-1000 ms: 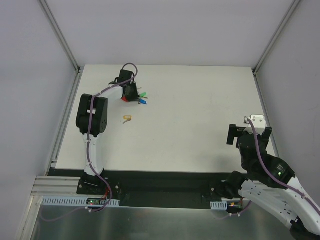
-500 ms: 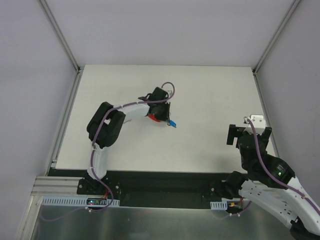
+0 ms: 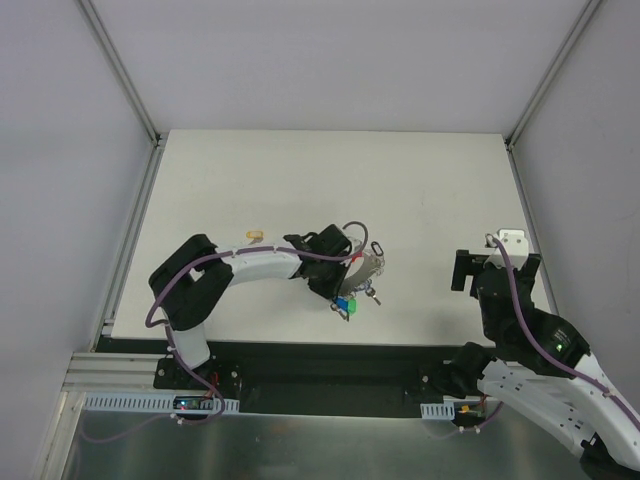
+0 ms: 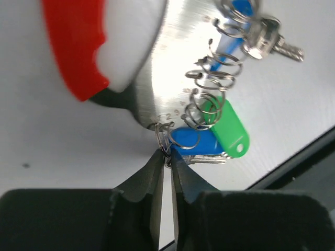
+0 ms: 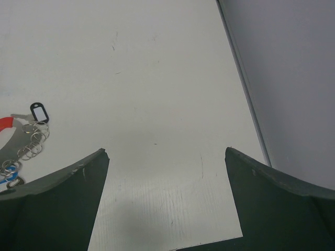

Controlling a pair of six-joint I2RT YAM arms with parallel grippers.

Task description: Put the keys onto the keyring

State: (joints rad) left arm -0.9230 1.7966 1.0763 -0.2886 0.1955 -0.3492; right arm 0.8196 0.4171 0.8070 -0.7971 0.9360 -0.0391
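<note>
Left wrist view: left claw (image 4: 166,157), pinching the keyring (image 4: 73,52) narrowly, is dragging it nearer; in top external view, yellow key (image 3: 254,236) is lying well behind, unthreaded.

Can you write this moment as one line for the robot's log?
left claw: shut on keyring | right claw: open, empty | yellow key: lying alone on table

Bright, even light; soft shadows on the table (image 3: 420,200); glare and near blur in left wrist view.
</note>
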